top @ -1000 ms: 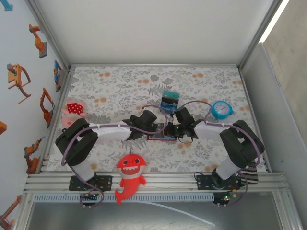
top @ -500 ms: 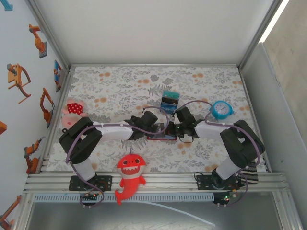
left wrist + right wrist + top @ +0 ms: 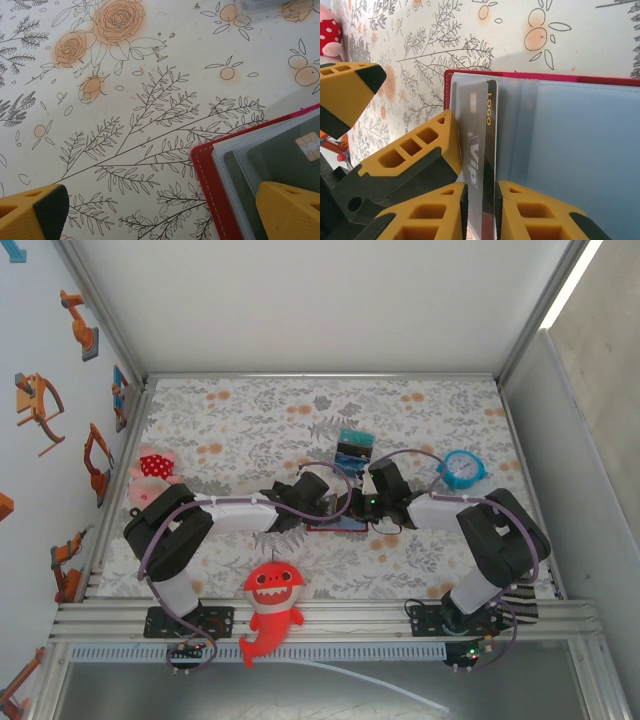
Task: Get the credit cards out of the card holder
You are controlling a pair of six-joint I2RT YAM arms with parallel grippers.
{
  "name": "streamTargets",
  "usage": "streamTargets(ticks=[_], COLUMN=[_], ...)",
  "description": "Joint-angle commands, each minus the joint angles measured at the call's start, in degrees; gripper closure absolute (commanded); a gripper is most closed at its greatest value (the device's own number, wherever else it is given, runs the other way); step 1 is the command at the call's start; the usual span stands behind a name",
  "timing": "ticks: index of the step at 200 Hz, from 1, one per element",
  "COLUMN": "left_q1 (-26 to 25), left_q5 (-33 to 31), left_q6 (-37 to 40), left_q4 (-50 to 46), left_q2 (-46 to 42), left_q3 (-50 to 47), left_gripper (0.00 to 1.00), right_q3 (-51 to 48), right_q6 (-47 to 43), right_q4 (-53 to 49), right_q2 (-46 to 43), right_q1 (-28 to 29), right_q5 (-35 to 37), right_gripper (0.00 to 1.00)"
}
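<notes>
The dark red card holder [image 3: 335, 526] lies open on the floral cloth between both arms, its bluish-grey inner panels [image 3: 570, 150] facing up. A dark credit card [image 3: 480, 130] marked VIP and LOGO sticks out of its left pocket. My right gripper [image 3: 481, 192] hovers over that card's end, jaws a narrow slit apart, the card's face showing through the gap. My left gripper [image 3: 160, 200] is wide open: one finger [image 3: 287, 210] rests over the holder's red-edged corner [image 3: 215, 180], where a chip card [image 3: 285, 160] shows behind a clear pocket; the other finger is above bare cloth.
A teal-blue-black striped block [image 3: 354, 448] sits just behind the holder. A blue alarm clock [image 3: 462, 469] stands to the right, a pink plush [image 3: 152, 468] at the left edge, a red shark plush [image 3: 272, 605] at the near edge.
My right gripper has stayed over the card holder and its jaws have parted slightly. The left arm sank a little, still wide open.
</notes>
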Motion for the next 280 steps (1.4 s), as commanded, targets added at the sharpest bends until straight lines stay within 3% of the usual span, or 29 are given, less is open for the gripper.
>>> streamTargets(ticks=[1, 125, 216, 249, 280], left_q1=[-0.2, -0.2, 0.0, 0.0, 0.0], left_q5=[0.6, 1.1, 0.9, 0.7, 1.0], left_q6=[-0.3, -1.5, -1.3, -1.2, -1.4], left_q4=[-3.4, -3.7, -4.2, -4.4, -4.4], left_q2=[1.9, 2.2, 2.3, 2.4, 2.8], left_q3=[-0.3, -0.3, 0.2, 0.4, 0.5], left_gripper=[0.03, 0.03, 0.03, 0.03, 0.03], right_q3=[-0.8, -2.8, -1.9, -1.9, -2.3], right_q6=[1.5, 3.4, -1.2, -0.7, 1.1], right_q4=[4.4, 9.8, -1.0, 1.2, 6.4], right_q2=[1.1, 1.5, -4.0, -3.3, -2.1], right_q1=[-0.2, -1.0, -2.3, -2.3, -2.3], right_q5=[-1.9, -3.1, 0.4, -1.3, -3.9], right_gripper=[0.81, 1.0, 1.0, 1.0, 0.93])
